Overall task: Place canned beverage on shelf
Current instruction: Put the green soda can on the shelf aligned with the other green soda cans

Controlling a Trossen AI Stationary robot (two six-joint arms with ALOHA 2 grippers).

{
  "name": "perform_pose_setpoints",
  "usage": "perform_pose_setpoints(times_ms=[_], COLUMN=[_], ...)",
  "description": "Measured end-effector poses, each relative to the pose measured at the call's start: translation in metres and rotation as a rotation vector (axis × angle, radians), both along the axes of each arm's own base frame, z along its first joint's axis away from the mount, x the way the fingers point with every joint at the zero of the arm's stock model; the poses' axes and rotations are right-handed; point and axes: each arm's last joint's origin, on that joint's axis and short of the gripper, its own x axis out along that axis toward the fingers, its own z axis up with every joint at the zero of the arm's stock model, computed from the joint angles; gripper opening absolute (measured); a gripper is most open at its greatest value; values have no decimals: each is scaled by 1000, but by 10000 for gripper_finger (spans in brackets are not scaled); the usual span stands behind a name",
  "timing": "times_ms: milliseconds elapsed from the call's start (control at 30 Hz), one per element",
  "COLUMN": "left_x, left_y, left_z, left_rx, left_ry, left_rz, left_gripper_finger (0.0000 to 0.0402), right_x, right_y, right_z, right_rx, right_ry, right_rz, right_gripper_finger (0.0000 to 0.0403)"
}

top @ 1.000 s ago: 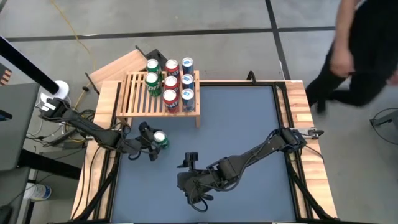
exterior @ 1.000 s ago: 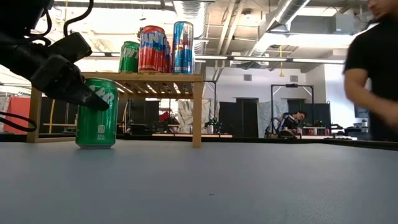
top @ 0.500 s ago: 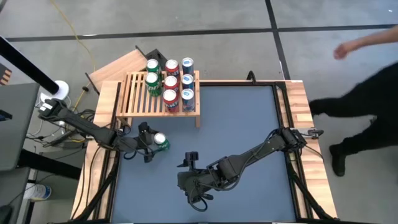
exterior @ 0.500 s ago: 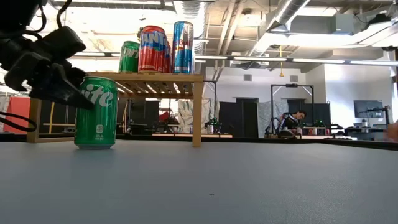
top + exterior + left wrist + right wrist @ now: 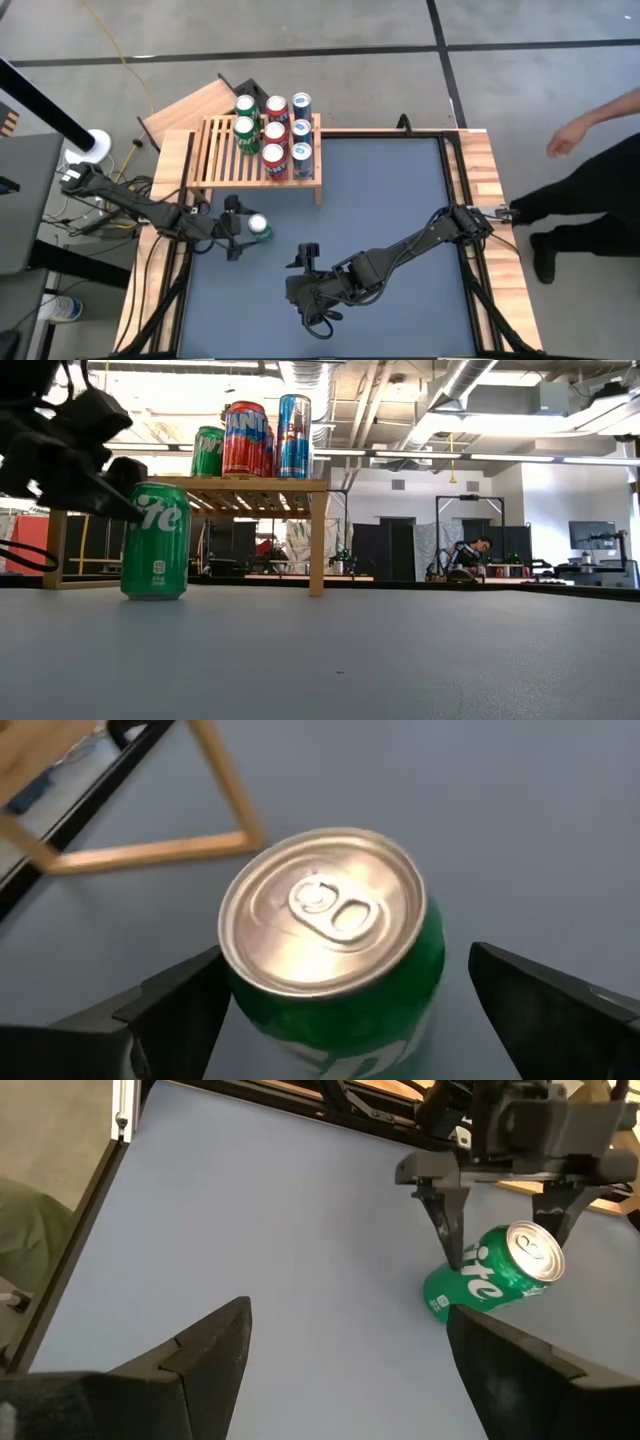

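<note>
Standing upright on the blue bench top, the green can [image 5: 259,227] sits near the left edge, in front of the shelf [image 5: 222,150] and apart from it — not yet among the cans up there. The left claw [image 5: 238,237] is spread wide around it: in the left wrist view the two dark fingers [image 5: 170,1010] flank the can [image 5: 335,955] with a clear gap on the right side only, and the silver lid and pull tab face the camera. From the low view the claw [image 5: 95,485] seems level with the can's upper part, though whether a finger brushes it is hard to judge. The shelf stands at the far left corner of the bench, holding eight cans [image 5: 273,132] — green, red and blue — in rows at its right end. The right claw [image 5: 318,312] waits near the front edge, its fingers [image 5: 190,1355] also wide apart and holding nothing.
</note>
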Motion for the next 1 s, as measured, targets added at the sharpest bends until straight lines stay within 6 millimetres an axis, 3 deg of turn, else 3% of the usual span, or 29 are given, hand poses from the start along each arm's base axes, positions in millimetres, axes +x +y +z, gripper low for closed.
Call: perform_pose_setpoints(times_ms=[667,1000], left_x=[23,23], left_y=[9,16], left_z=[-12,-9], left_rx=[45,117], left_ry=[60,55], left_rz=[-147,-168], left_gripper_finger=[387,387], right_x=[-4,-4], right_y=[9,8], right_z=[0,0], right_rx=[18,17], right_ry=[-4,-4], right_rz=[8,7], right_gripper_finger=[329,329])
